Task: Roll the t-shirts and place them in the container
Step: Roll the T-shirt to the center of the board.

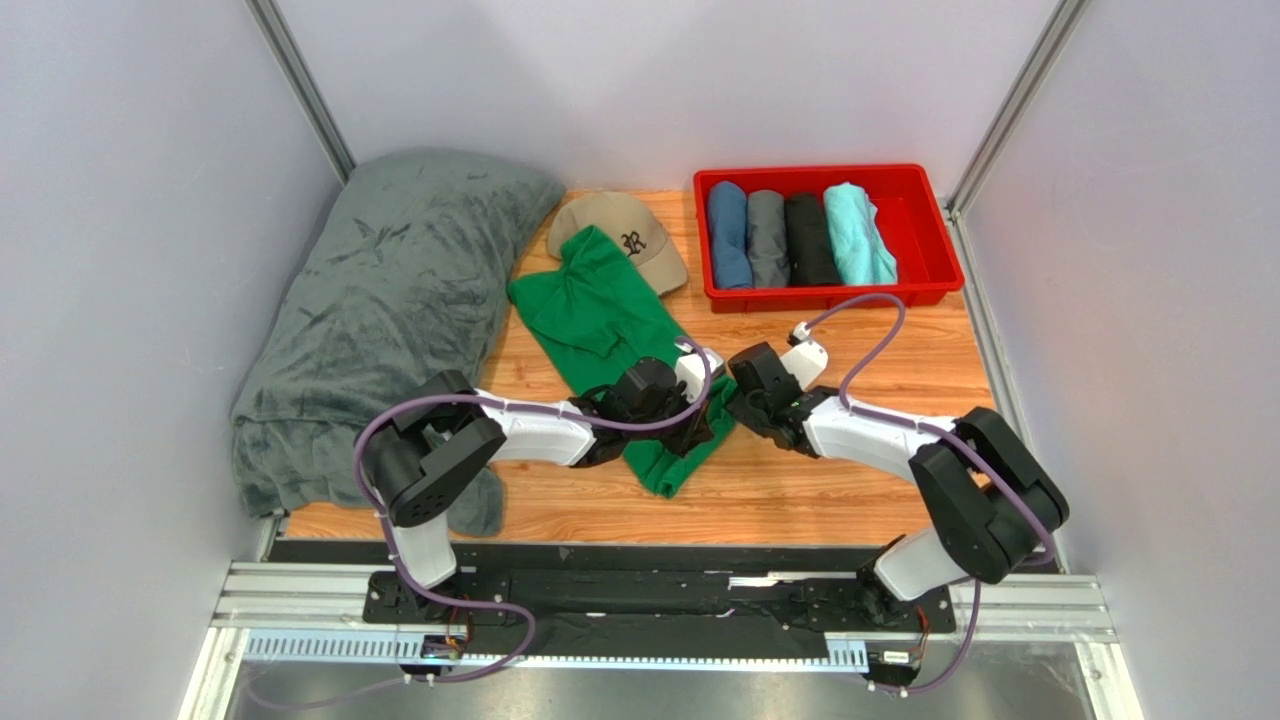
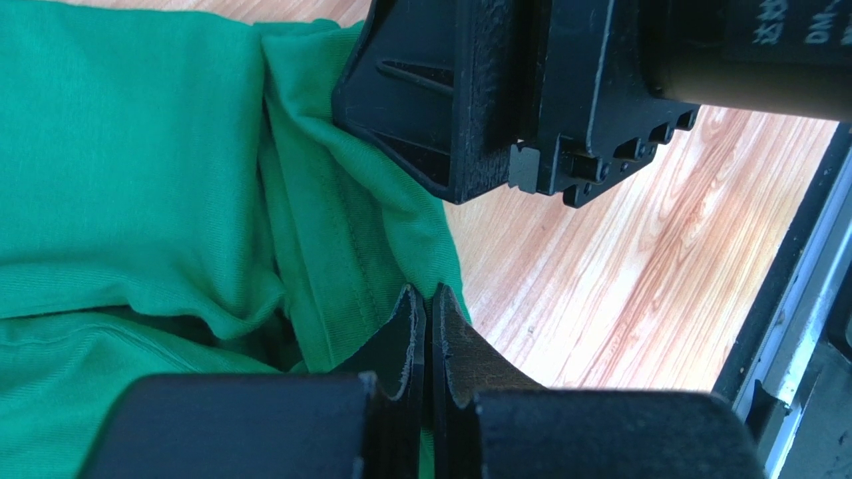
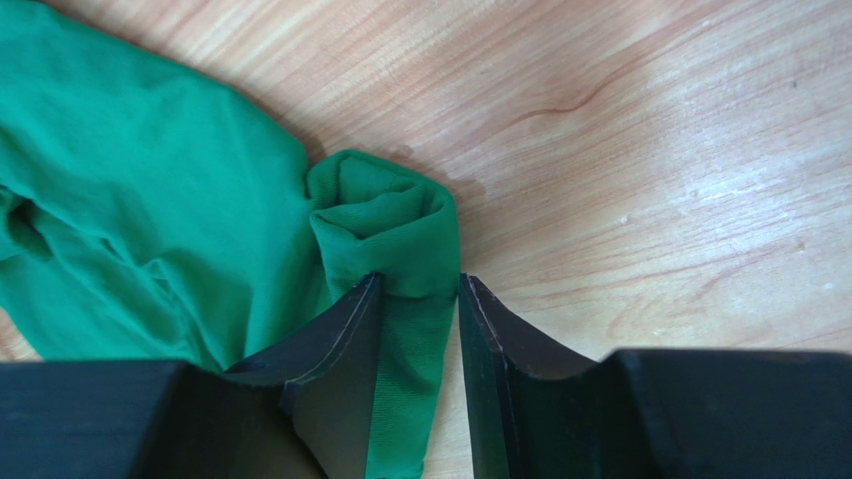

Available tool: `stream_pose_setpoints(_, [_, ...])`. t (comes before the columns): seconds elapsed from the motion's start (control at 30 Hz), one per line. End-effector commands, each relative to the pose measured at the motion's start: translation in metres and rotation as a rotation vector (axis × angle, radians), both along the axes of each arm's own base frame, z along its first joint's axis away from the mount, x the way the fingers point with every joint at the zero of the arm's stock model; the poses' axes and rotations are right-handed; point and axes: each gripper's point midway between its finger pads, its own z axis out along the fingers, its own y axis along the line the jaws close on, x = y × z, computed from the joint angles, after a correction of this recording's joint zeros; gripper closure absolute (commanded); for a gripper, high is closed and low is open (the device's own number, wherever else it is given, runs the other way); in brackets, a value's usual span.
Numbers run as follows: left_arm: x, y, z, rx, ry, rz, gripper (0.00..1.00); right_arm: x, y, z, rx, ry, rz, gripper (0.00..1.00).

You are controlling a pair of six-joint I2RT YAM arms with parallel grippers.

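Green t-shirt [image 1: 594, 308] lies on the wooden table [image 1: 842, 495], folded into a long strip. Its long axis runs diagonally: the far end points far-left and touches the tan baseball cap [image 1: 639, 240], the near end points near-right, at the two grippers. Left gripper [image 2: 424, 299]: jaws pressed flat together at the hem edge; cannot tell whether any cloth is nipped between them. Right gripper [image 3: 420, 289]: jaws narrow, straddling one end of the roll along the shirt's near edge, a gap at the right finger, not held yet. Red bin [image 1: 819, 296] at far right holds four rolled shirts [image 1: 793, 237]; grey plush blanket [image 1: 383, 285] is heaped at left. Risks, as judged: the roll is started across the whole near end, but carrying on from here could still wind it skewed — a cone, not a cylinder. With no hold yet at the right the small roll could spring open. If the left jaws hold nothing, that side of the hem will lag. The two grippers sit just beside each other, so the fingers could clash. Tugging on the strip may drag the cap.
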Motion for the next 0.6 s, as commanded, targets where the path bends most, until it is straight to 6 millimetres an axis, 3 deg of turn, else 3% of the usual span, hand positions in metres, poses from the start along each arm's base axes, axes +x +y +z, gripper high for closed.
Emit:
stream_pose_setpoints(0.0, [0.004, -0.001, 0.023, -0.049, -0.015, 0.017, 1.0, 0.011, 0.008, 0.006, 0.014, -0.036, -0.004, 0.6])
stream_pose_setpoints(0.27, [0.006, 0.006, 0.017, -0.037, 0.023, 0.037, 1.0, 0.018, 0.007, -0.002, 0.0, -0.049, -0.025, 0.59])
stream_pose_setpoints(0.47, [0.002, 0.007, 0.014, -0.031, 0.033, 0.016, 1.0, 0.01, -0.007, -0.013, -0.075, 0.028, -0.078, 0.84])
stream_pose_setpoints(0.57, [0.002, 0.006, 0.017, -0.028, 0.014, -0.003, 1.0, 0.005, -0.017, -0.008, -0.137, 0.068, -0.096, 0.95])
